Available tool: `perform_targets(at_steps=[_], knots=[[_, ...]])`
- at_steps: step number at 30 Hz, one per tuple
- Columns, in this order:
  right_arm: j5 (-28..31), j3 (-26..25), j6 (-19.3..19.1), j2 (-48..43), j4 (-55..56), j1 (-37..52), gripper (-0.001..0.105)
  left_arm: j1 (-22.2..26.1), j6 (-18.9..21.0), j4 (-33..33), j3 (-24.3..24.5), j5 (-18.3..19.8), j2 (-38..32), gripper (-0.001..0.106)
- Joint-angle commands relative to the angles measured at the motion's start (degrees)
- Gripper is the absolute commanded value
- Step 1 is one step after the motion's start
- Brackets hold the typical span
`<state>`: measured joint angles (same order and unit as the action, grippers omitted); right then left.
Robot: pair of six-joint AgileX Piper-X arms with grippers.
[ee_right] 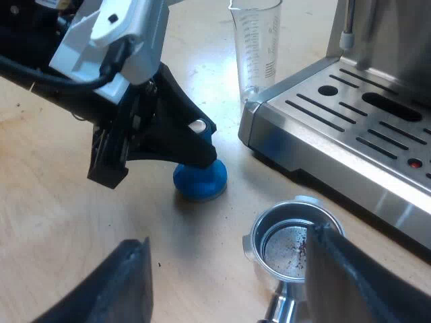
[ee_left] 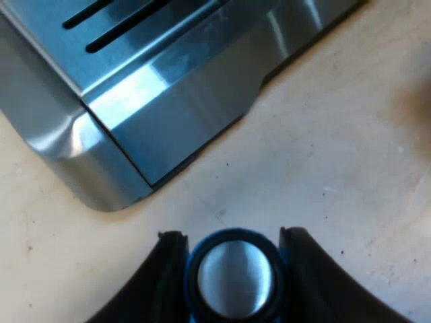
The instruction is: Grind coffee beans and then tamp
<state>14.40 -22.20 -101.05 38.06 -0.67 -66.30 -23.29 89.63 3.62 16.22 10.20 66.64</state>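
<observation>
**Holding the blue tamper while the holder sits almost bare**

The left gripper (ee_left: 232, 235) has its black fingers against both sides of the tamper (ee_left: 236, 279). The tamper stands on the table (ee_right: 54, 202) near a corner of the espresso machine (ee_right: 350, 128). The grip looks closed on it, though from so close the contact is hard to confirm.

The right gripper (ee_right: 229, 235) has its jaws wide and holds nothing. The metal holder (ee_right: 286, 252) lies on the table close against one of its fingers, near the machine's front. Only a few specks of grounds show inside it, so grinding is probably yet to come. A measuring glass (ee_right: 258, 47) stands farther off, beside the machine's corner.

The tamper is likely rigid and fairly heavy, with a smooth, slippery metal face. It is best held around its narrow neck, above the flared base.
</observation>
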Motion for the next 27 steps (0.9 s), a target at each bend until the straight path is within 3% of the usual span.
perform_targets(at_steps=[1, 4, 6, 9, 16, 27], knots=[[-0.55, -0.11, -0.56, 0.01, -0.15, 0.08, 0.052, -0.01, 2.20, 1.49, 0.12, 0.30, -0.01, 0.010], [-0.55, -0.11, -0.56, 0.01, -0.15, 0.08, 0.052, -0.01, 2.30, 1.84, 0.12, 0.30, -0.01, 0.025], [-0.55, -0.11, -0.56, 0.01, -0.15, 0.08, 0.052, -0.01, 2.30, 1.99, 0.12, 0.30, -0.01, 0.047], [-0.55, -0.11, -0.56, 0.01, -0.15, 0.08, 0.052, -0.01, 2.30, 2.38, 0.12, 0.30, -0.01, 0.067], [-0.55, -0.11, -0.22, 0.01, 0.06, 0.08, 0.052, -0.01, 2.30, 2.64, 1.00, 0.30, -2.11, 0.070], [-0.55, -1.49, 0.80, 0.01, 0.08, 0.08, 0.052, -0.01, 2.30, -0.74, 0.98, 0.30, -21.62, 0.070]])
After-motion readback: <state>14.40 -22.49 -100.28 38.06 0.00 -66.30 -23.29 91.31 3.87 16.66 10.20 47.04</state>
